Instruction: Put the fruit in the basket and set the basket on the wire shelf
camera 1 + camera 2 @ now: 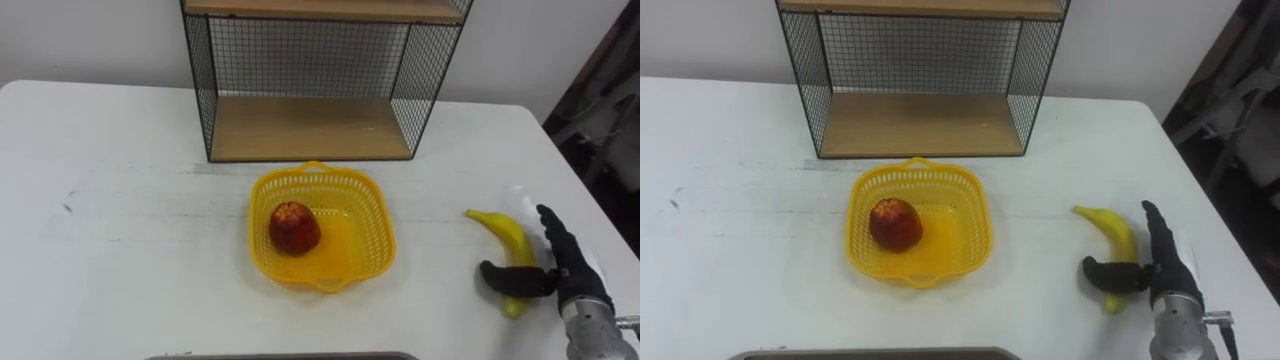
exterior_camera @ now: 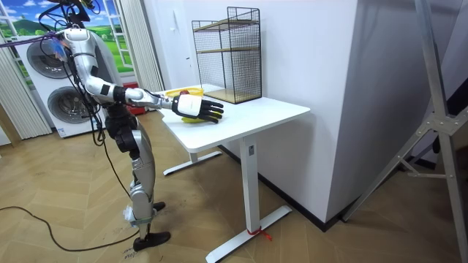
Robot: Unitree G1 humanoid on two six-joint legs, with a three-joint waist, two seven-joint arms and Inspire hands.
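While one red fruit (image 1: 294,227) sits in one basket (image 1: 378,214), the right hand (image 1: 566,266) spreads open over one banana (image 1: 505,232).

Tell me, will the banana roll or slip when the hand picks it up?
The banana lies flat on its curved side, so it will probably pivot rather than roll if nudged. Its skin looks smooth, and the right hand sits near one end, so it might tilt when lifted.
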